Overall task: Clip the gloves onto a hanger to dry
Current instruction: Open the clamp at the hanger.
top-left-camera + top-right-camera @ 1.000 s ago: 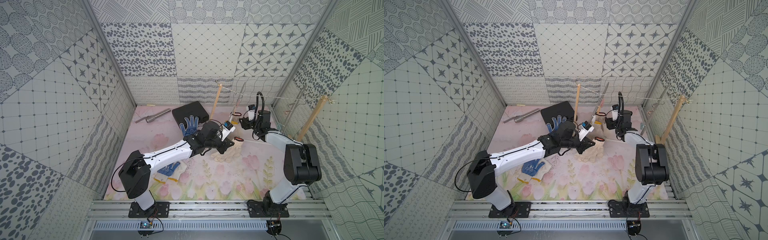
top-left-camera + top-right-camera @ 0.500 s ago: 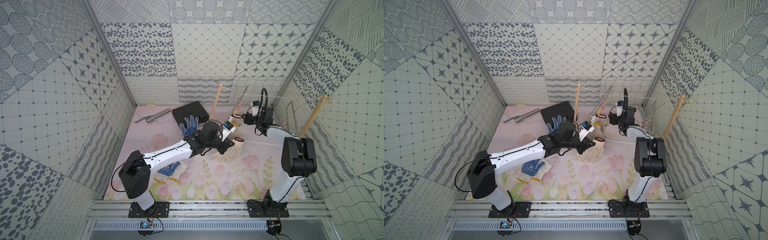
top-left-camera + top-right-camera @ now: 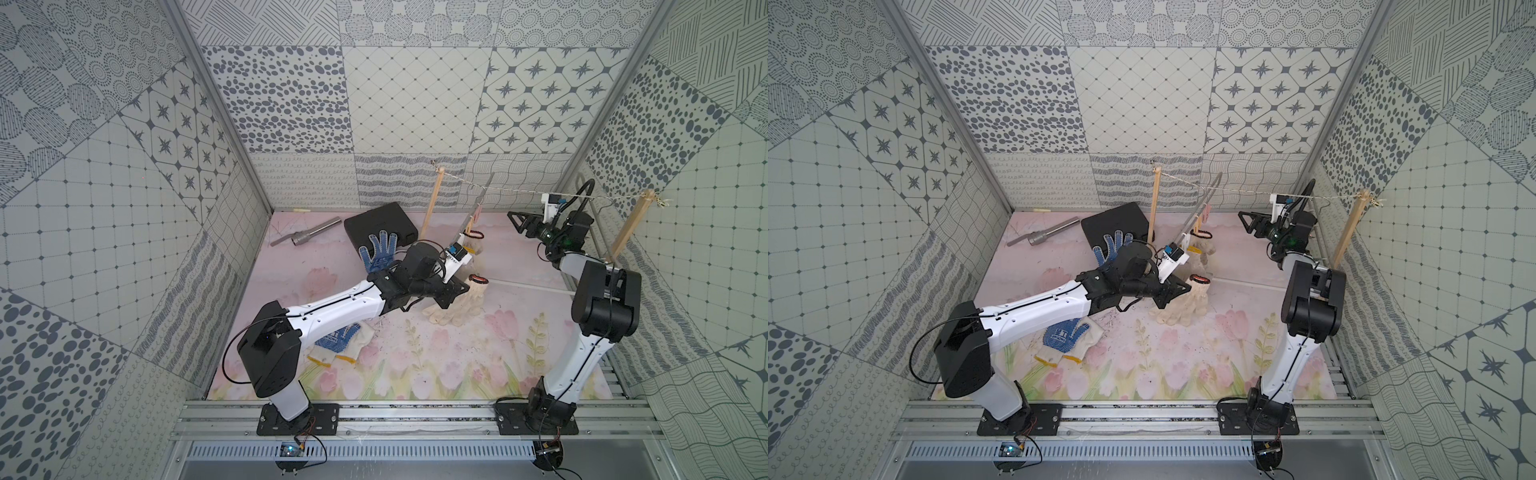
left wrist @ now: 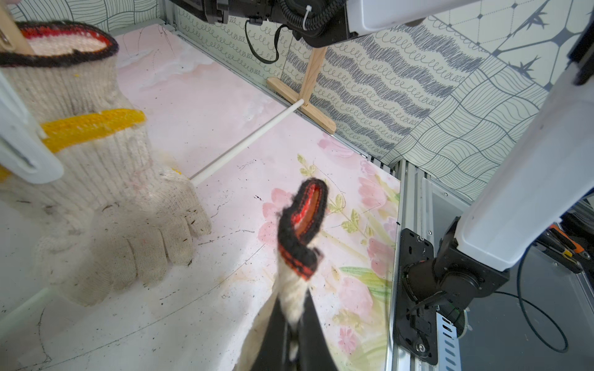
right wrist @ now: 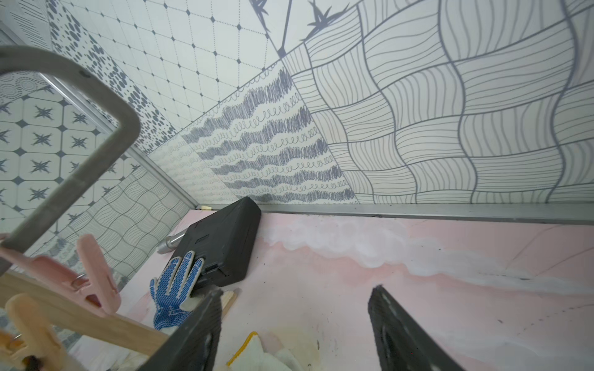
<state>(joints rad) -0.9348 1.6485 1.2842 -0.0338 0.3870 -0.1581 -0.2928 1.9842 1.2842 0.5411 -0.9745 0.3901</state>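
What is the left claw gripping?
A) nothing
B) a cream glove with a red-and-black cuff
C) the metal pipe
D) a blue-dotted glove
B: the left wrist view shows the left claw shut on the cream glove just below its red-and-black cuff.

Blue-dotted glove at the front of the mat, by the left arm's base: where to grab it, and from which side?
Grip the yellow-edged cuff of the blue-dotted glove, coming down from above on the rail side. It lies flat, dotted palm up. The cuff points at the rail and is uncovered, while the fingers run under the left arm in both top views. The ribbed cuff probably pinches best.
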